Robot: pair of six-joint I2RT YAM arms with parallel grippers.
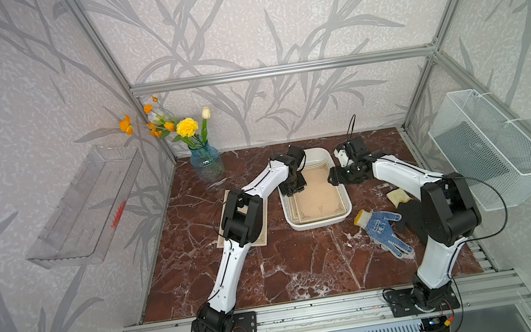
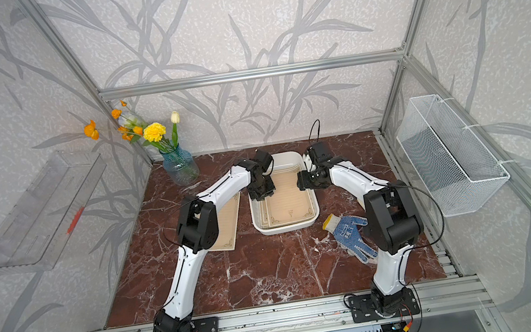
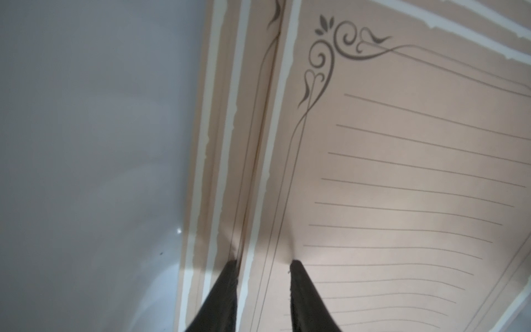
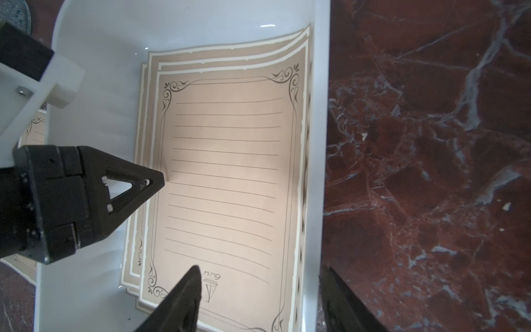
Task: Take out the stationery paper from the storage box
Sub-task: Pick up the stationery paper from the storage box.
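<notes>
Beneath my left gripper (image 3: 263,261) — jaws parted, straddling the top sheet's edge — tan ruled stationery paper (image 3: 402,172) lies fanned in the storage box (image 3: 86,143), bare white floor alongside. My right gripper (image 4: 260,268), spread wide, sits astride the box wall.
</notes>
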